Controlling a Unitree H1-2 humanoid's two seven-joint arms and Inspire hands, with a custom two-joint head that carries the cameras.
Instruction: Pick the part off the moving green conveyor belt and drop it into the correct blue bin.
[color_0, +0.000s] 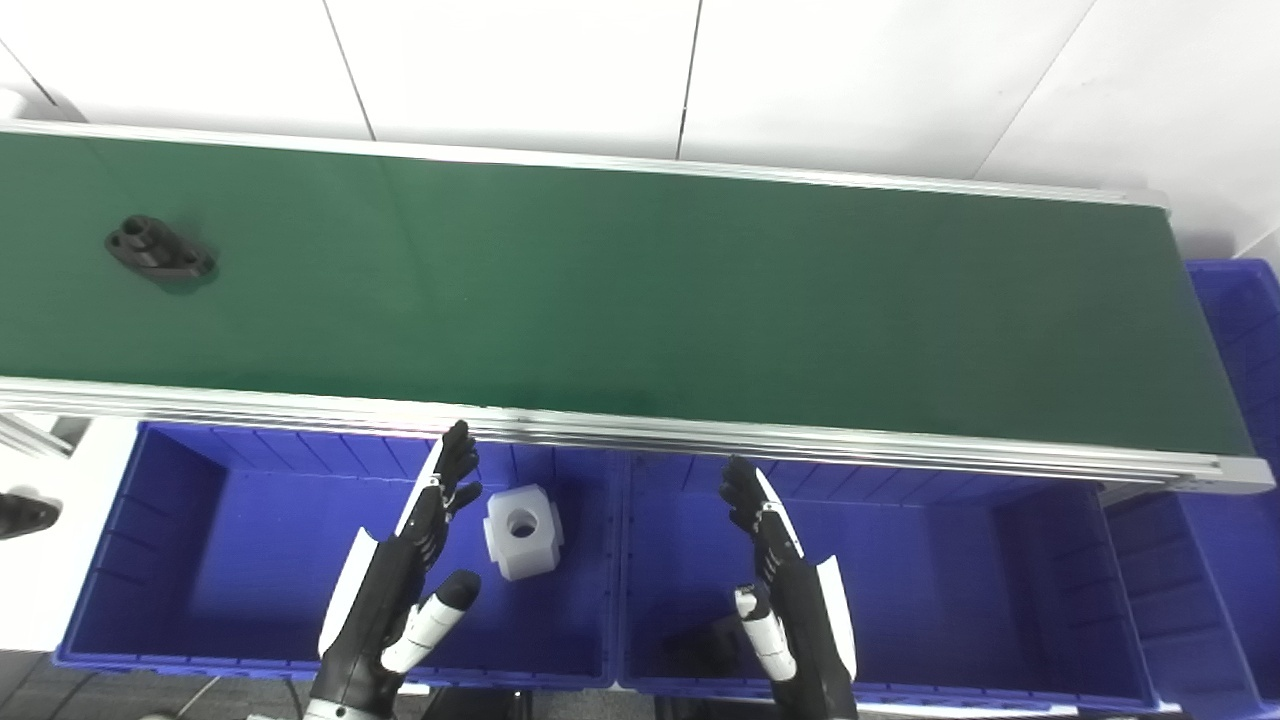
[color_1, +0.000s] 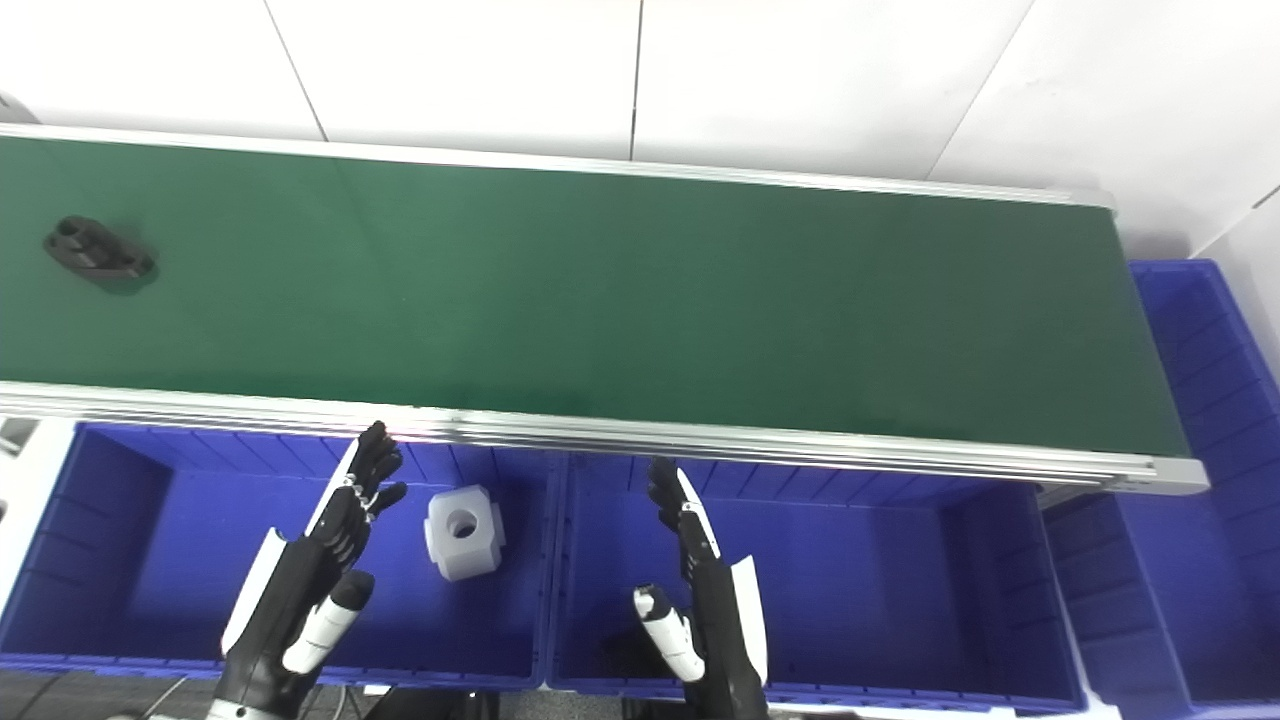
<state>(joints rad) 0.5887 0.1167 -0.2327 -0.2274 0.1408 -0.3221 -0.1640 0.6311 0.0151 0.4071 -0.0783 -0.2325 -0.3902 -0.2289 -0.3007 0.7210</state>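
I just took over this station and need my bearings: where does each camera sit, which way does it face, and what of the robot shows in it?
Left eye view: on the head, looking down and forward over the green conveyor belt and the blue bins; both forearms rise from the bottom edge, left hand and right hand open over the bins.
Right eye view: beside it, same downward look, scene shifted leftward; same two arms.
Shared: the black part far left on the belt, and the white block in the left bin.

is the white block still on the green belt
No, the white block lies inside the left blue bin below the belt, where only a black part sits.
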